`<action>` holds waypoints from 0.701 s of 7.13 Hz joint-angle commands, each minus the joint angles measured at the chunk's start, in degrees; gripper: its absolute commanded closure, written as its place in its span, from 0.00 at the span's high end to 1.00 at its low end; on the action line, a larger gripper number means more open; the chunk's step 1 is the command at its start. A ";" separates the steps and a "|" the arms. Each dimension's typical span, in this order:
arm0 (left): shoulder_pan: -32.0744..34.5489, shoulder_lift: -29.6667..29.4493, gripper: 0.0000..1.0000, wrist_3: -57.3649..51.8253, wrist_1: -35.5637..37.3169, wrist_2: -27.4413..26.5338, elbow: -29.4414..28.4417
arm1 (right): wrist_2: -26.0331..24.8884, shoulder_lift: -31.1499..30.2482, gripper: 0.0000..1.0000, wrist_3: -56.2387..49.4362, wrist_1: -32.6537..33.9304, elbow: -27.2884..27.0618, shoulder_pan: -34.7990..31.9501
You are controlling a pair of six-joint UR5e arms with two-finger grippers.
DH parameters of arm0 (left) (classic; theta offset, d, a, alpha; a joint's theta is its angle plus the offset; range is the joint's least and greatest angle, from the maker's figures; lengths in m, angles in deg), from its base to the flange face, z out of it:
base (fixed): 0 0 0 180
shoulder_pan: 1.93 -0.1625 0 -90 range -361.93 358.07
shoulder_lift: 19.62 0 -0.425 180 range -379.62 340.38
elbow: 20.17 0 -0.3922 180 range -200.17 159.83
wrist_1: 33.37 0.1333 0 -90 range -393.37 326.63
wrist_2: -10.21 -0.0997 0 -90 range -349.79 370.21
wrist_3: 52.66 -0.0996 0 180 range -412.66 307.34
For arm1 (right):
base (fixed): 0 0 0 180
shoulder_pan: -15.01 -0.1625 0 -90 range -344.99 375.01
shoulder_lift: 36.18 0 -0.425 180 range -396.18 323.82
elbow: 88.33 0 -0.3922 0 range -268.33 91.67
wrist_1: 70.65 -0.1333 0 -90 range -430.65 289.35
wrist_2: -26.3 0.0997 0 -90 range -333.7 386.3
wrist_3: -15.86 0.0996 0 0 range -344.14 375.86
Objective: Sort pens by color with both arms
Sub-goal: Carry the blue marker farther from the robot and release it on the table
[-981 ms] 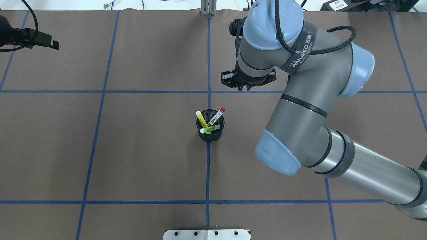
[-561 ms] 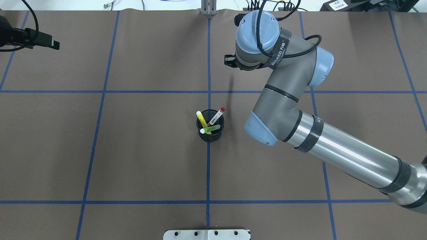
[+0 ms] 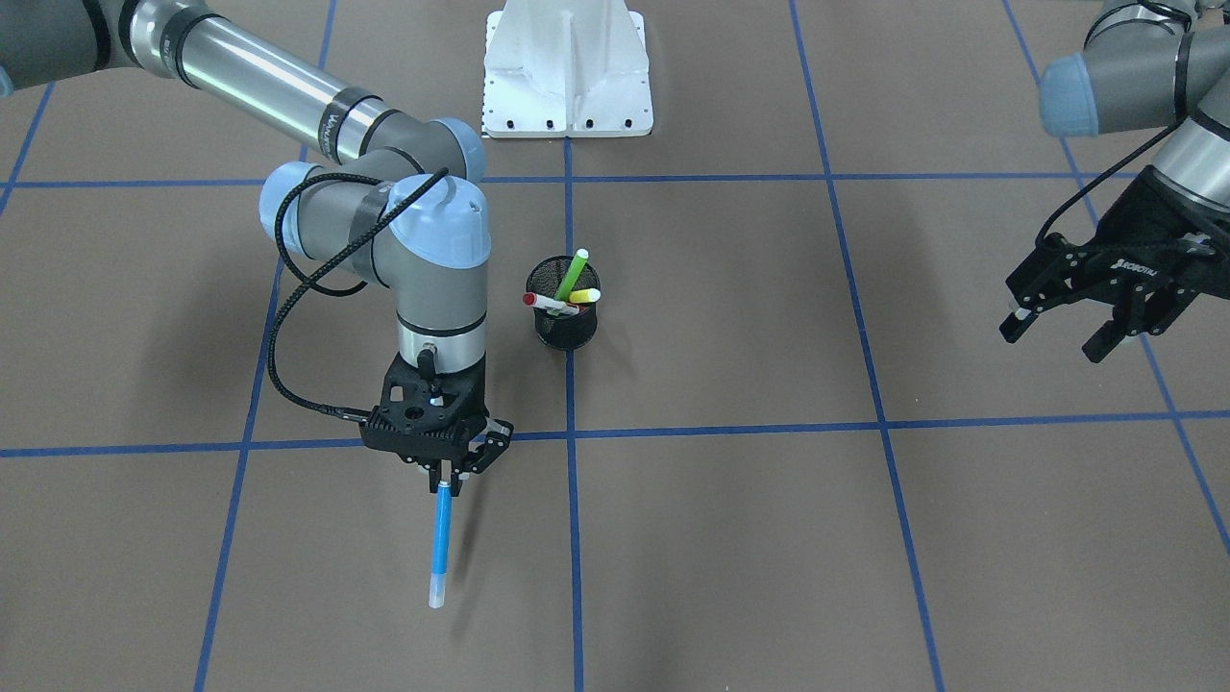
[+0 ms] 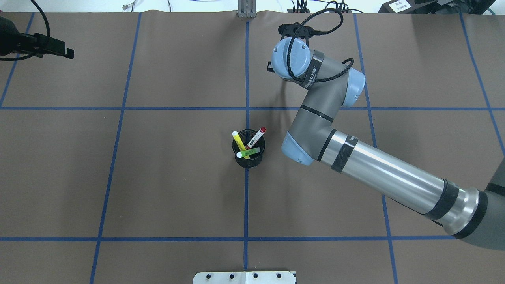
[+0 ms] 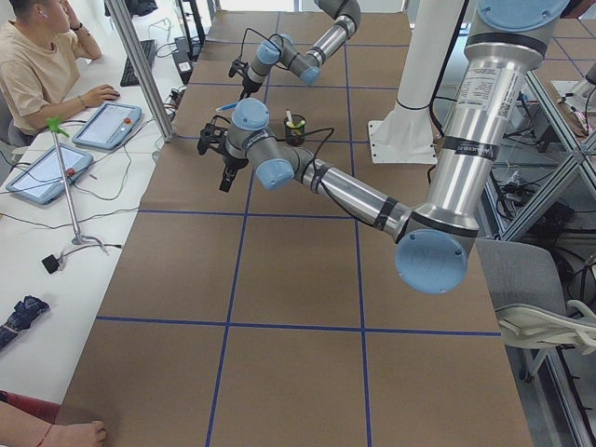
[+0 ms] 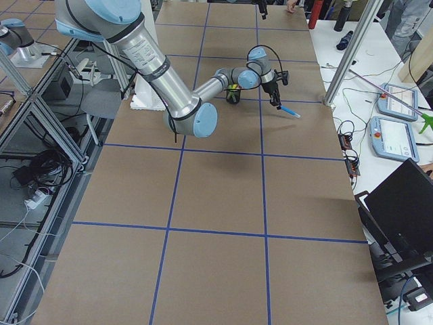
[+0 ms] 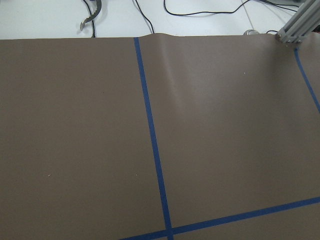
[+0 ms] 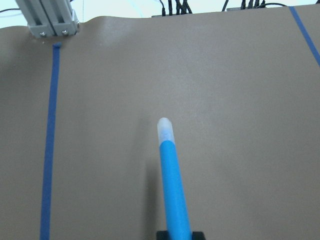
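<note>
In the front-facing view my right gripper is shut on the top end of the blue pen. The pen slants down and away from the robot, its pale tip close to the brown paper. The right wrist view shows the same blue pen with its shadow beside it. In the overhead view the right arm hides the blue pen. The black mesh cup at the table's middle holds the yellow pen, the red-capped white pen and the green pen. My left gripper hangs open and empty far to the side.
Blue tape lines divide the brown paper into squares. The white base stand sits at the robot's edge. An aluminium post stands at the far edge. A person and tablets are beside the table.
The right arm has swung toward the far edge of the table and dropped lower. The cup and its three pens have not moved. The left gripper stays almost in place.
</note>
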 commanded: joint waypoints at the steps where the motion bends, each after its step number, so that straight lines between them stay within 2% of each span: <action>1: -0.03 -0.27 1.00 0.00 0.19 -0.07 -0.12 | -2.58 -0.14 0.00 1.56 -1.84 0.52 3.06; 2: -0.03 -0.53 1.00 0.00 0.28 -0.24 -0.12 | -2.69 -1.45 0.00 1.83 -4.81 0.34 4.04; 3: -0.03 -0.62 1.00 0.00 0.19 -0.24 -0.12 | -2.69 -1.90 0.34 1.74 -5.19 0.17 4.40; 4: -0.03 -0.54 1.00 0.00 0.19 -0.16 0.14 | -2.60 -1.90 0.99 1.48 -5.20 -0.18 4.66; 5: -0.03 -0.54 1.00 0.00 0.10 -0.24 0.15 | -1.64 -1.99 0.99 1.22 -5.11 -2.54 4.23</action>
